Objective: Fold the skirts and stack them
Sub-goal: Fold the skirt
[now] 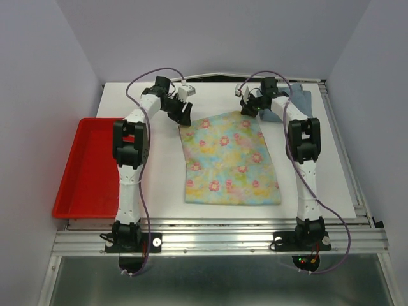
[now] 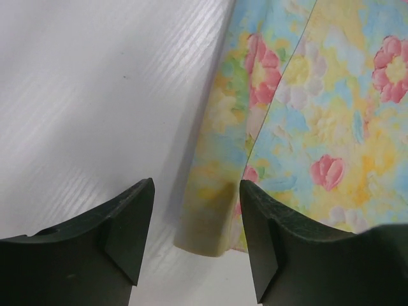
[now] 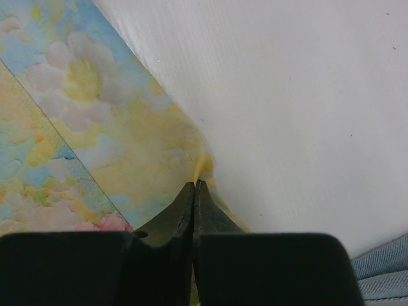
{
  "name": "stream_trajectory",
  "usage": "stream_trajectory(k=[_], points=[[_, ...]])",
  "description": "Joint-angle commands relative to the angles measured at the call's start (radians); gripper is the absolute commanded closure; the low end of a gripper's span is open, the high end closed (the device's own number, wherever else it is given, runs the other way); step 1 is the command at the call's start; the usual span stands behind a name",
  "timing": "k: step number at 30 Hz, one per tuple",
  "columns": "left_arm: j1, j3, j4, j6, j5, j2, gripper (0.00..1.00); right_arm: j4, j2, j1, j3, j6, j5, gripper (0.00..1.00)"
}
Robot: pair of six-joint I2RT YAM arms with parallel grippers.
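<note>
The floral skirt [image 1: 229,159] lies spread flat in the middle of the white table. The light blue denim skirt [image 1: 297,99] lies at the back right, partly behind my right arm. My left gripper [image 1: 183,117] is at the floral skirt's far left corner. In the left wrist view it [image 2: 196,185] is open, its jaws on either side of that corner [image 2: 207,217]. My right gripper [image 1: 249,109] is at the far right corner. In the right wrist view it [image 3: 194,185] is shut, pinching a puckered fold of the floral cloth [image 3: 127,140]. A strip of denim [image 3: 382,274] shows at the lower right.
A red tray [image 1: 86,166] sits at the table's left edge beside my left arm. Bare white table [image 1: 319,172] lies to the right of the floral skirt. Purple walls close in the back and sides.
</note>
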Motion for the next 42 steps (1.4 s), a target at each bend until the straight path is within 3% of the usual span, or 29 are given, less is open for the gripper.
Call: stream_trajectory(k=[1, 5, 10, 16, 24, 28, 33, 34, 37, 42], points=[[0.012, 0.015, 0.026, -0.017, 0.045, -0.087, 0.34, -0.01, -0.049, 0.002, 0.02, 0.01, 0.014, 0.99], [0.027, -0.016, 0.086, -0.063, 0.07, -0.098, 0.33, -0.007, -0.052, 0.002, 0.012, 0.008, 0.015, 0.99], [0.026, 0.035, 0.018, -0.034, 0.068, -0.049, 0.34, -0.003, -0.049, 0.002, 0.017, 0.005, 0.029, 0.99], [0.026, 0.032, -0.041, 0.015, 0.087, -0.018, 0.43, 0.003, -0.046, 0.002, 0.019, 0.002, 0.04, 0.99], [0.026, 0.033, -0.057, 0.037, 0.107, 0.004, 0.48, 0.014, -0.042, 0.002, 0.026, 0.008, 0.053, 0.99], [0.027, 0.044, -0.038, 0.02, 0.079, 0.017, 0.57, 0.028, -0.039, 0.002, 0.031, 0.016, 0.056, 0.99], [0.027, 0.02, 0.06, -0.028, 0.027, -0.004, 0.77, 0.066, -0.032, 0.002, 0.052, 0.056, 0.076, 0.99], [0.029, 0.019, 0.067, -0.037, 0.022, -0.01, 0.86, 0.074, -0.029, 0.002, 0.069, 0.068, 0.084, 0.99], [0.032, 0.039, 0.083, -0.054, 0.01, -0.024, 1.0, 0.112, -0.029, 0.002, 0.101, 0.094, 0.112, 0.99], [0.035, 0.023, 0.1, -0.048, -0.024, -0.102, 1.0, 0.143, -0.048, 0.002, 0.166, 0.142, 0.126, 0.99]])
